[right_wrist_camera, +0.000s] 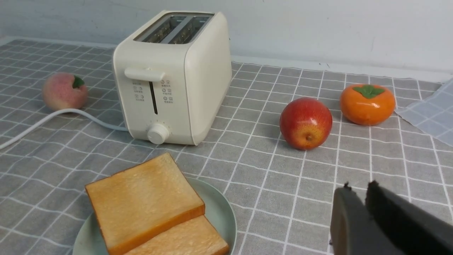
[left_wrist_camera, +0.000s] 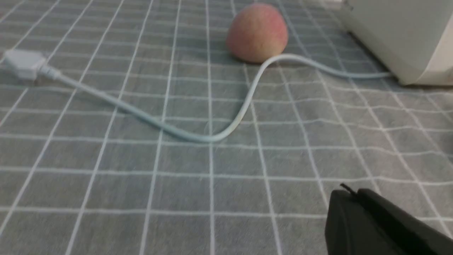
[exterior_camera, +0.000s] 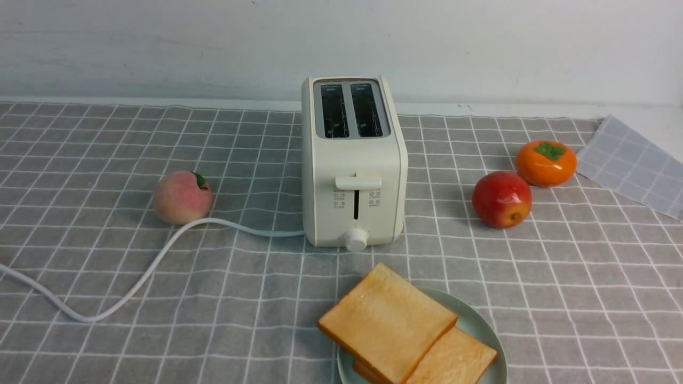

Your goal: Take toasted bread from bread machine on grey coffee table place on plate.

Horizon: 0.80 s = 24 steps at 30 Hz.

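Observation:
The cream-white bread machine (exterior_camera: 352,176) stands upright in the middle of the grey coffee table (exterior_camera: 560,293); both slots look empty and its lever is up. Two slices of toasted bread lie on the mint-green plate (exterior_camera: 477,325) at the front edge, the upper slice (exterior_camera: 387,322) overlapping the lower one (exterior_camera: 453,362). The right wrist view shows the bread machine (right_wrist_camera: 170,81), the upper slice (right_wrist_camera: 145,198) and the plate (right_wrist_camera: 219,209). My left gripper (left_wrist_camera: 348,193) is shut and empty above bare cloth. My right gripper (right_wrist_camera: 357,187) is shut and empty, right of the plate. Neither gripper shows in the front view.
A peach (exterior_camera: 182,197) lies left of the bread machine, beside its white cord (exterior_camera: 133,282), which ends in a plug (left_wrist_camera: 23,63). A red apple (exterior_camera: 501,199) and an orange persimmon (exterior_camera: 546,162) lie to the right. A paler checked cloth (exterior_camera: 635,165) covers the far right corner.

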Tool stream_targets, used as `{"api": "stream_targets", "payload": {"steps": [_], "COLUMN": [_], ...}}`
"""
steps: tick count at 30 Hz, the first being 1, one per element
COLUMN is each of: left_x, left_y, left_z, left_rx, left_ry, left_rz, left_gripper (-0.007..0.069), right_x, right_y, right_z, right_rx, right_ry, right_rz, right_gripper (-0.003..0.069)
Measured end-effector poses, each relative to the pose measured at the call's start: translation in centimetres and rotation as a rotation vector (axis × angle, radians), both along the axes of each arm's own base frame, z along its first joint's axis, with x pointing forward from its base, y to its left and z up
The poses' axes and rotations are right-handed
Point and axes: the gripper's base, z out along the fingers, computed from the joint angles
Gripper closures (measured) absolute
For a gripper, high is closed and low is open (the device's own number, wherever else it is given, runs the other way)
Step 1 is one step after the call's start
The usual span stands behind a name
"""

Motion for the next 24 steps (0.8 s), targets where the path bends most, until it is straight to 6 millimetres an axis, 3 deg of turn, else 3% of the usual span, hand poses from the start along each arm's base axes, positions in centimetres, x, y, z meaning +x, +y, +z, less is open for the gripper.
{"api": "stream_targets", "payload": {"steps": [18,24], "left_x": [-0.07,-0.13], "left_y": [-0.06,-0.28], "left_z": [-0.19,-0.28], "left_rx": [0.0,0.119], "left_ry": [0.022,0.019], "left_rz": [0.003,-0.06], "left_gripper": [0.0606,0.0592], "right_x": [0.0,0.0], "right_y": [0.0,0.0], "right_z": [0.0,0.01], "right_rx": [0.0,0.0], "right_ry": [0.0,-0.001], "right_rz": [0.0,0.0], "right_gripper": [0.0554,0.0548]}}
